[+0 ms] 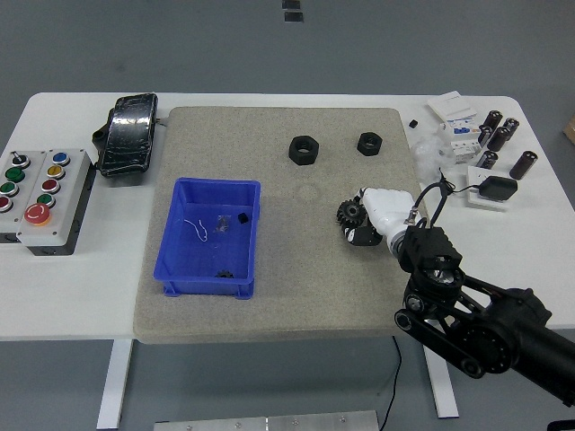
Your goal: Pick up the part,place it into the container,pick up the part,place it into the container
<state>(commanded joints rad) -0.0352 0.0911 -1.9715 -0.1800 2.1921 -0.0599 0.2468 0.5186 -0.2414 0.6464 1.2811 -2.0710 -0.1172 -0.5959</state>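
Head view: a black gear lies on the grey mat, right of the blue container. It looks rigid, heavy and toothed, best pinched across the rim. The right hand sits against it; the fingers have closed on it. Two black hex nuts lie farther back. Two button boxes stand on the counter.

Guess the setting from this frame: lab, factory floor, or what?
Likely a robotics test bench, not a production line: a white table with a grey felt mat, two push-button control boxes, and loose nuts and circuit breakers.
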